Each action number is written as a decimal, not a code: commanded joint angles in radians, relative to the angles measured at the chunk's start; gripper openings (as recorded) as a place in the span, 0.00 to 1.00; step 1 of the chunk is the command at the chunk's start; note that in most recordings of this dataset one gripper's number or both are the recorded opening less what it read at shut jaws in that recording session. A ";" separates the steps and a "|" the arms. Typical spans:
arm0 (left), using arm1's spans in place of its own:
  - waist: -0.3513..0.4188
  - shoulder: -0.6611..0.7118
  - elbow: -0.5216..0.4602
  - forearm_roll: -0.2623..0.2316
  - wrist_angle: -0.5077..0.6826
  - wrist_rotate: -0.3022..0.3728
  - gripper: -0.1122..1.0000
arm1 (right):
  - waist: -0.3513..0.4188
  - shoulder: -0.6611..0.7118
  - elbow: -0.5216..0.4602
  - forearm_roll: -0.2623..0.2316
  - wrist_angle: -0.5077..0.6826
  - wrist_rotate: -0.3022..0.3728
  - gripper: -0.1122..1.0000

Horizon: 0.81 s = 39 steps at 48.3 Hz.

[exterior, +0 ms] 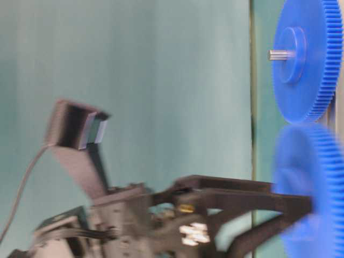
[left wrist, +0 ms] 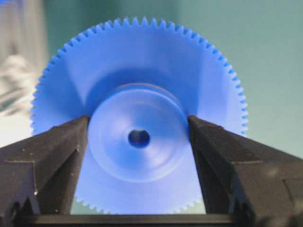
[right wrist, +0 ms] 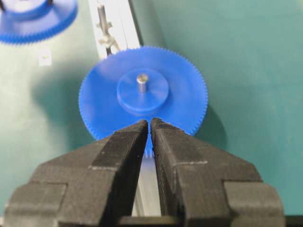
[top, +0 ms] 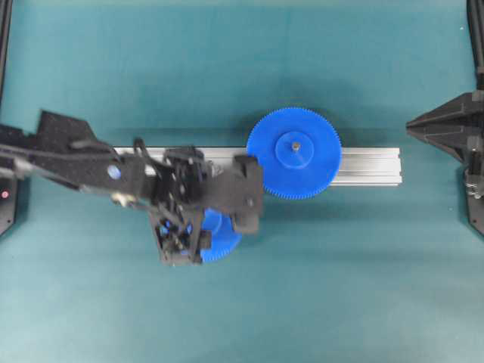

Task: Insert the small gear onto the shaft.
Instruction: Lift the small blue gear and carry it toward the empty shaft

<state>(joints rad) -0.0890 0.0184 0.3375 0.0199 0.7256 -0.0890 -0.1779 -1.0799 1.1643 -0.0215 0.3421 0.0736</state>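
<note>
Black left jaws (left wrist: 138, 156) clamp the small gear's (left wrist: 138, 137) hub; the shaft (right wrist: 102, 21) lies just toward the rail (top: 370, 166).

We've got a bright blue small gear (left wrist: 138, 137) with a dark centre hole, black gripper fingers (left wrist: 45, 156) either side, teal bench (top: 227, 68), silver grooved rail (top: 370, 165), larger blue gear (top: 293, 153).

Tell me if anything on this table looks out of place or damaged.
Nothing stands out. The large gear sits flat on its pin over the aluminium rail. The left hand grips the small gear squarely by its hub, teeth intact. The empty shaft stands upright on the rail. The right hand is shut and holds nothing.
</note>
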 commanded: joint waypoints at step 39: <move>0.138 -0.049 -0.046 0.003 -0.003 0.175 0.74 | -0.003 0.006 -0.012 0.002 -0.044 0.026 0.34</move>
<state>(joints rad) 0.0430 -0.0138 0.3237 0.0215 0.7302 0.0844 -0.1779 -1.0799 1.1643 -0.0215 0.3068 0.0920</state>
